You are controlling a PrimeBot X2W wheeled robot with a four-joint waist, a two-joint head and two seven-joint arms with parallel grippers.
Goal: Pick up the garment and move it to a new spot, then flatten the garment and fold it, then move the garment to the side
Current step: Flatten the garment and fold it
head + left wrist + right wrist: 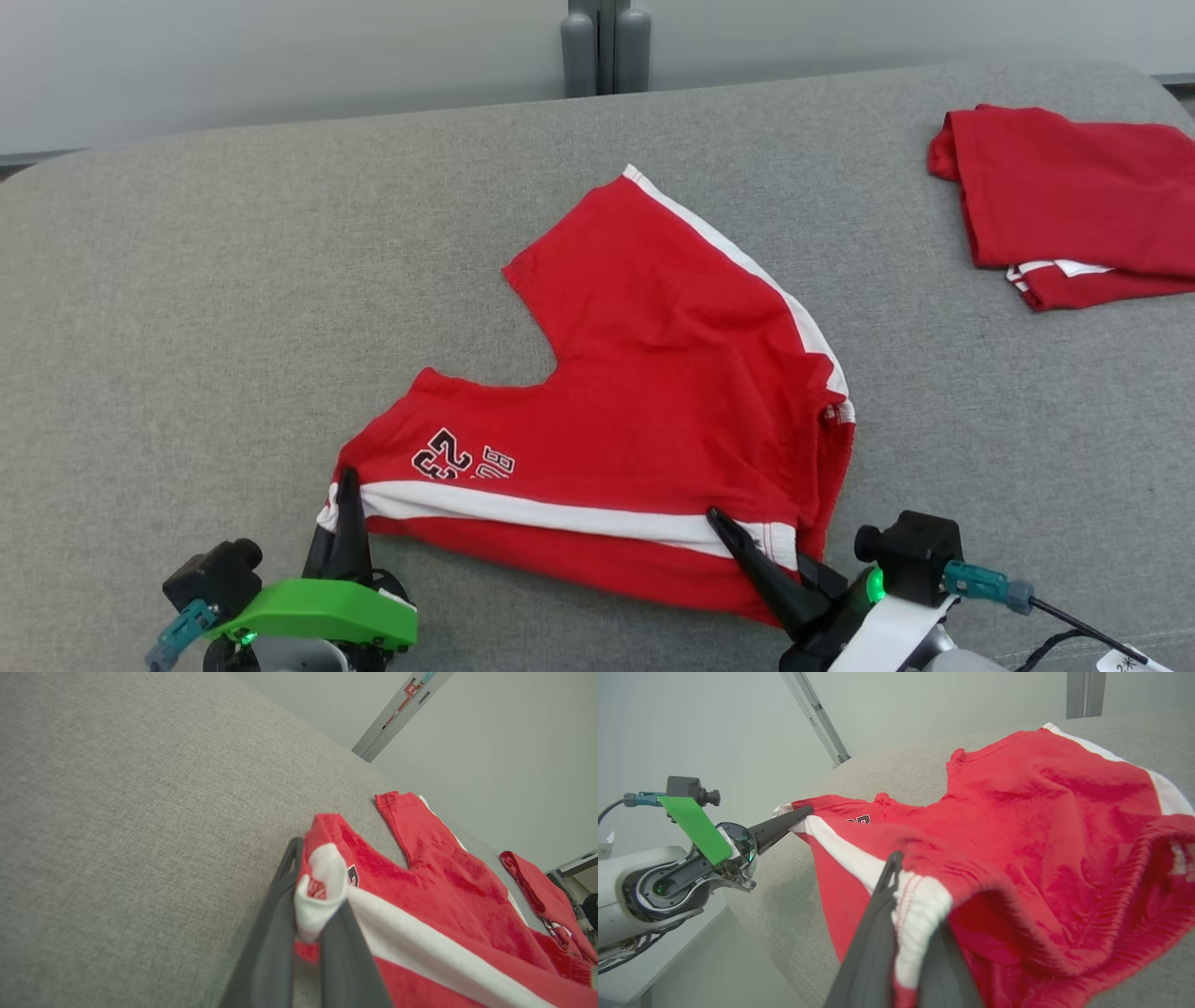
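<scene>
The garment (644,392) is a pair of red shorts with white side stripes and a "23" print, spread on the grey cushion near its front edge. My left gripper (347,485) is shut on the hem corner of the near leg, where white fabric bunches between its fingers (280,905). My right gripper (724,523) is shut on the white stripe at the waistband end. In the right wrist view the garment (1017,835) stretches between my right gripper (910,896) and the left gripper (803,811). The cloth (420,896) in the left wrist view runs away to the right.
A second red garment (1074,205), folded, lies at the far right of the grey cushion (233,280). A grey post (605,47) stands behind the cushion's far edge. Bare cushion extends left and behind the shorts.
</scene>
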